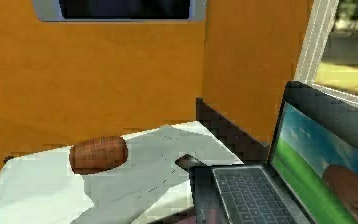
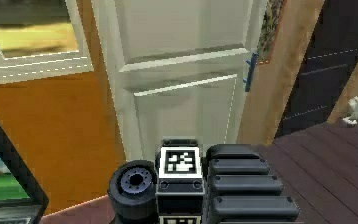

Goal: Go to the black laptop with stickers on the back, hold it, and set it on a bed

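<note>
Forward view is showing the black laptop [image 1: 249,197] standing with its lid raised at the lower right of the frame. It is resting on the near right corner of a pale bed [image 1: 47,190], with its screen glowing green and blue. A brown football [image 1: 98,154] is lying left of centre on the same bed. A small dark flat item [image 1: 188,160] is sitting just beside the laptop's far corner. Orange walls are rising behind, and a window [image 1: 342,45] is filling the upper right.

In the arm side view, the laptop's screen edge [image 2: 7,170] is showing at the lower left. A white door [image 2: 182,60] with a blue handle [image 2: 250,72] is standing in the middle. At the bottom edge the arm [image 2: 249,185] is rising beside a white marker square [image 2: 182,165]. The gripper [image 2: 137,190] is appearing as a dark round body left of the marker. Its far end is not making itself out, so neither the fingers' state nor whether it is holding anything can be told.
</note>
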Robot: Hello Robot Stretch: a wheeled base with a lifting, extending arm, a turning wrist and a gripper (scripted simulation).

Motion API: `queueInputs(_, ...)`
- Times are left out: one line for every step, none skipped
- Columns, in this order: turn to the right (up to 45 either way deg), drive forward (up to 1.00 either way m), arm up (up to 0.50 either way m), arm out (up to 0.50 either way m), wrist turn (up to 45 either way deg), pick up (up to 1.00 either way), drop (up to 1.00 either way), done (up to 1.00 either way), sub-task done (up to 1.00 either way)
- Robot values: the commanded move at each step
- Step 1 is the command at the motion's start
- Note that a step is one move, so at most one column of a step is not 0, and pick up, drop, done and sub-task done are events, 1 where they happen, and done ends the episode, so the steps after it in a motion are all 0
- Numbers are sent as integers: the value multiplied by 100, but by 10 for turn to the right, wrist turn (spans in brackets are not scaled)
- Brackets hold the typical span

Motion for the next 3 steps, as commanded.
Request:
queueInputs(0, 55, 0, 0, 0, 0, 0, 0, 0)
queueInputs(450, 0, 0, 0, 0, 0, 0, 0, 0)
queueInputs(30, 0, 0, 0, 0, 0, 0, 0, 0)
